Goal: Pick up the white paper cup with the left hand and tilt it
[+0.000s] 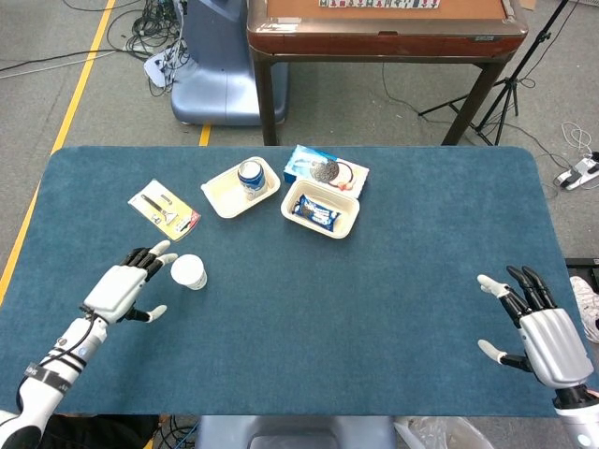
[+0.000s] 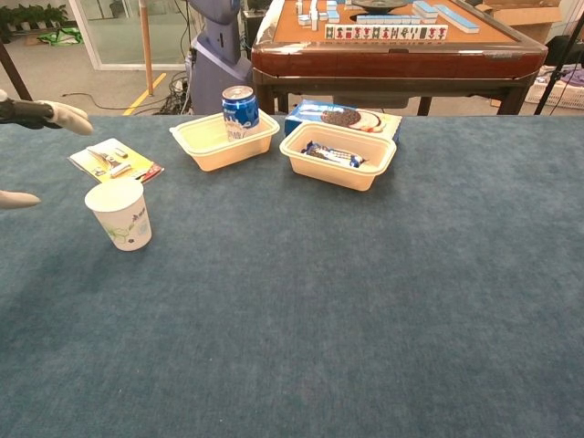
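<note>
Overhead and low frontal (shared table (image 1: pixel 393 271))

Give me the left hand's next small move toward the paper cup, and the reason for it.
Probably ease the left hand a little further right until its spread fingers bracket the white paper cup, then close. The hand is open beside the upright cup, with fingertips near its rim but nothing gripped yet.
</note>
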Available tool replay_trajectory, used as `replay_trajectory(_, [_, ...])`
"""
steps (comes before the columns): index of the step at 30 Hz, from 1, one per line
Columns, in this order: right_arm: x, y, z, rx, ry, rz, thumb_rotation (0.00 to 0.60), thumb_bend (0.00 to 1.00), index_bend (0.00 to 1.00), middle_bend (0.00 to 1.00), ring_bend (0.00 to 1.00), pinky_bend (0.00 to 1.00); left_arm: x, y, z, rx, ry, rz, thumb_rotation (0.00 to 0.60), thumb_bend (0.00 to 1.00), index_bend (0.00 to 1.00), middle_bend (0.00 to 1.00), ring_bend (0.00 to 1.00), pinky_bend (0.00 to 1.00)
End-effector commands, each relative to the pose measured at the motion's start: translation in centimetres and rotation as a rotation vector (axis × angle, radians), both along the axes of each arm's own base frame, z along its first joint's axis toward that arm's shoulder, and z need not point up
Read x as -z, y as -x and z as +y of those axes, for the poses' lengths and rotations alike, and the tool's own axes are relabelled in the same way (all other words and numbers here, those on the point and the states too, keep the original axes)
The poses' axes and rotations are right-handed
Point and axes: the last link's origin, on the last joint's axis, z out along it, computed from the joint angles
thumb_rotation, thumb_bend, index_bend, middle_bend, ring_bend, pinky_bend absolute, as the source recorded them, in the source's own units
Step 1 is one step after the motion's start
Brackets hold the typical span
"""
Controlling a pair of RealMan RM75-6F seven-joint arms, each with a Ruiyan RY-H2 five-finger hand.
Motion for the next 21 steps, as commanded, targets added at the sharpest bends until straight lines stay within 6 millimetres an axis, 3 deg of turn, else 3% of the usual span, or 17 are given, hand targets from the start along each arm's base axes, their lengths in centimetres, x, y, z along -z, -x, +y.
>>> replay_trajectory(1, [0.0, 0.1, 0.0, 0.005, 0.001, 0.000, 0.600, 0.11, 0.18, 0.29, 0.05, 0.00, 1.5, -1.4, 2.2, 0.003, 0.047, 0.032, 0.600, 0.23, 0.11, 0.00, 0.00, 0.00])
replay_trajectory(12, [0.0, 0.7, 0.2, 0.026, 0.000, -0.007, 0.600, 0.11, 0.18, 0.29, 0.05, 0.00, 4.6, -2.6, 5.2, -0.057, 0.127, 0.109, 0.600, 0.23, 0.04, 0.00, 0.00, 0.00])
replay_trajectory(21, [-0.1, 1.0, 0.4, 0.039, 0.001, -0.009, 0.600, 0.11, 0.18, 0.29, 0.05, 0.00, 5.8, -2.1, 6.5, -0.102, 0.133, 0.200, 0.600, 0.23, 0.07, 0.00, 0.00, 0.00])
